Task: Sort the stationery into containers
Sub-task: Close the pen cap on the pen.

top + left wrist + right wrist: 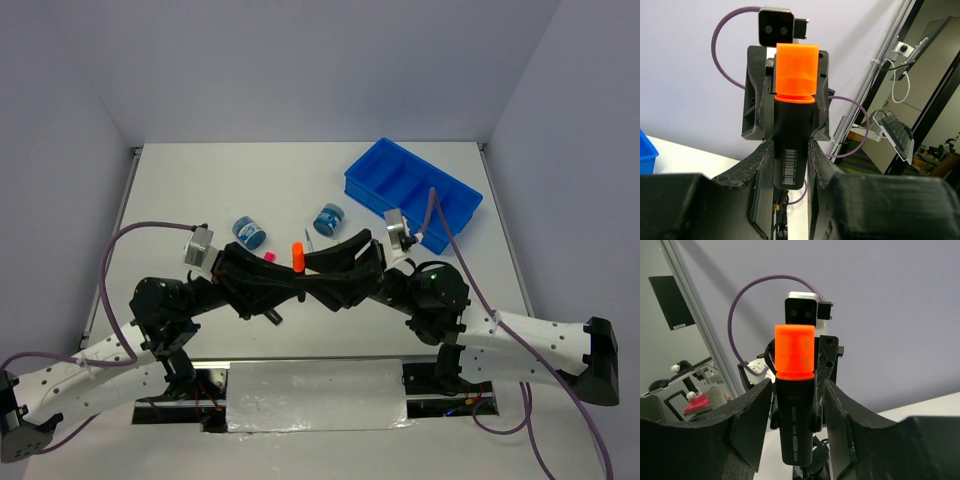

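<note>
A black highlighter with an orange cap (298,256) stands upright above the table's middle, where both grippers meet. In the left wrist view the highlighter (792,145) is pinched between the fingers of my left gripper (789,150), cap up. My left gripper (291,273) comes at it from the left and my right gripper (308,272) from the right. The right wrist view has the highlighter (796,410) between the jaws of my right gripper (797,390), with a gap on each side. The blue divided tray (372,186) lies at the back right.
Two round blue tubs (249,232) (328,218) stand on the table behind the grippers. A small pink piece (269,257) and a thin pen (308,242) lie between them. A corner of the blue tray (645,150) shows in the left wrist view.
</note>
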Available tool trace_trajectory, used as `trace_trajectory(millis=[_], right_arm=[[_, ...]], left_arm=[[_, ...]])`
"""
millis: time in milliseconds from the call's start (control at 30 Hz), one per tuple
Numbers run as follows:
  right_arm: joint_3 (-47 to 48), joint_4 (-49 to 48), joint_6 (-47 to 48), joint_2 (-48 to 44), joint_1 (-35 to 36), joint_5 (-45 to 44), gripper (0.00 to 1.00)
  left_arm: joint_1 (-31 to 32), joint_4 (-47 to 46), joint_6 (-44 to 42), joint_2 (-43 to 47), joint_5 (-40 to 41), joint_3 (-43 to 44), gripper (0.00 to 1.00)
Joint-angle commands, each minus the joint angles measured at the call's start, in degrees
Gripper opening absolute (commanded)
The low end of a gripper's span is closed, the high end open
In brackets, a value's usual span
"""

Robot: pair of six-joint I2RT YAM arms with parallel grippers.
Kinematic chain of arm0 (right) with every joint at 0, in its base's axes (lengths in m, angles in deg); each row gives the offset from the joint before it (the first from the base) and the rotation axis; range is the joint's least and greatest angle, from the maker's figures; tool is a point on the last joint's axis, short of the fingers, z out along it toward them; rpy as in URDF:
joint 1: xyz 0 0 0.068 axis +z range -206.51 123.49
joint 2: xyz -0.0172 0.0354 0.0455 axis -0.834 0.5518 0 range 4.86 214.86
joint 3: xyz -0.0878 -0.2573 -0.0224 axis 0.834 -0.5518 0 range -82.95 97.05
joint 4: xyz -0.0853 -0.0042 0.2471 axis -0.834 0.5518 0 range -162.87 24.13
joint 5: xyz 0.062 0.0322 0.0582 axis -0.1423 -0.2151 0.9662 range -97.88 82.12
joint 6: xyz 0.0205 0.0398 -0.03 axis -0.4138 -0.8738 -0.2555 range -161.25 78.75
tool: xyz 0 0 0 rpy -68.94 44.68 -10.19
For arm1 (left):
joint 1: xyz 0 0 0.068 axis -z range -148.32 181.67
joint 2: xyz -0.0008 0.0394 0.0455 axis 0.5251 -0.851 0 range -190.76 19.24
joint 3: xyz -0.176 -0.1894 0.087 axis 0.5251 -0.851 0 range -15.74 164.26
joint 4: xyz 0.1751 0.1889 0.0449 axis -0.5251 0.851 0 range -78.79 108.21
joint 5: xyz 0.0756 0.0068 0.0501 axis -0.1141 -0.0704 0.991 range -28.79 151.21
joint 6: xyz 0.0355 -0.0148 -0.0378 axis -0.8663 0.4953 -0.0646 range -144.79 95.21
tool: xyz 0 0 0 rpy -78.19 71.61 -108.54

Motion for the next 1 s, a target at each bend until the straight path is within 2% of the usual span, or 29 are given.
trace_trajectory(millis=[0,67,100,200,333,467,667,767,867,900,967], right_arm=[[0.9,-2.0,1.5,-0.2,0.7,-0.3,0.54],[0.7,-2.3,1.5,-0.3,0.7,-0.1,0.6],[0.7,-2.5,1.7,-0.5,0.7,0.1,0.68],[0.3,-1.6,2.4,-1.4,0.7,-0.8,0.77],[-0.9,1.8,3.8,-3.6,0.7,-4.6,0.85],[-1.4,6.5,5.4,-6.6,0.7,-10.9,0.99],[0.2,14.8,7.2,-8.1,1.6,-14.9,1.0],[3.7,19.8,10.5,-7.1,5.7,-18.8,1.0],[9.3,26.2,14.6,-3.9,11.8,-30.4,0.98],[12.1,28.3,15.8,-1.4,13.3,-37.3,0.98],[14.9,30.1,18.1,1.3,16.5,-43.4,0.95]], left_arm=[[0.1,-1.2,-3.1,0.5,-0.5,2.2,0.0],[0.1,-0.3,-3.7,0.9,-0.5,2.4,0.0],[0.1,0.3,-4.6,1.0,-0.5,2.7,0.0],[0.1,3.8,-7.2,1.8,-0.1,3.6,0.0],[0.1,10.3,-11.4,3.1,2.0,5.4,0.0],[0.1,16.1,-14.8,4.1,3.3,7.0,0.0],[0.1,22.7,-19.4,4.7,8.7,9.8,0.0],[0.1,27.3,-22.1,4.1,12.8,11.6,0.0],[0.1,31.6,-25.2,2.7,19.3,13.7,0.0],[0.1,32.5,-25.7,2.2,20.2,13.9,0.0],[0.1,32.9,-26.5,1.9,20.8,14.0,0.0]])
